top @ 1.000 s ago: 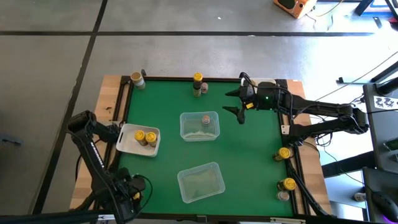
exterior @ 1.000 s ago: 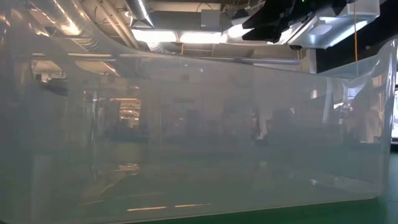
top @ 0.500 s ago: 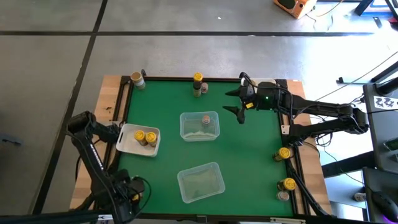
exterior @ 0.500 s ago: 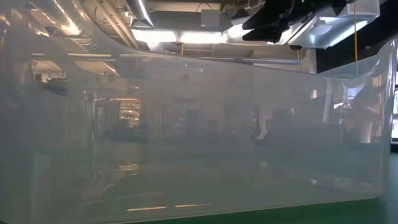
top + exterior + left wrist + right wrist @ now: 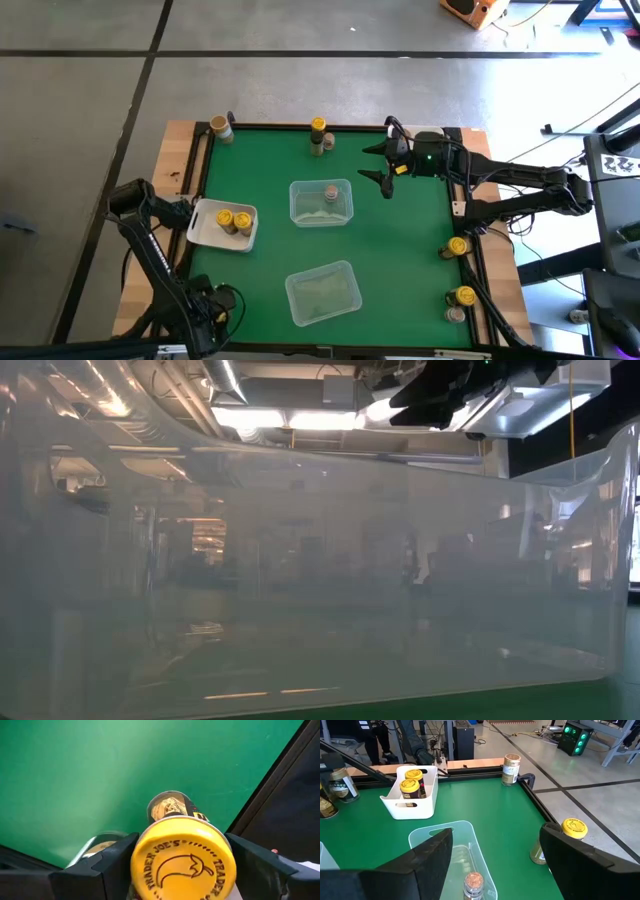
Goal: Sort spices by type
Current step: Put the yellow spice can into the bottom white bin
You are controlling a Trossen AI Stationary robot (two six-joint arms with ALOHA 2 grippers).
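The right tool (image 5: 372,164) hangs with its fingers apart and empty, and it has not shifted over the last second, so it is sorting no jar just now. It sits at about 1 o'clock from the centre of the desk (image 5: 400,250). At its 8 o'clock stands the clear tub (image 5: 296,190), holding one pink-lidded jar (image 5: 330,192). At its 10 o'clock, against the far edge, stands a pair, one yellow-lidded, with open green desk between. The left tool (image 5: 182,865), at 7 o'clock by the near corner, has its open fingers around a yellow-lidded jar (image 5: 182,840). The white tray (image 5: 200,225) holds two yellow lids. More jars (image 5: 457,245) crowd the 3 o'clock rim, tight for fingers.
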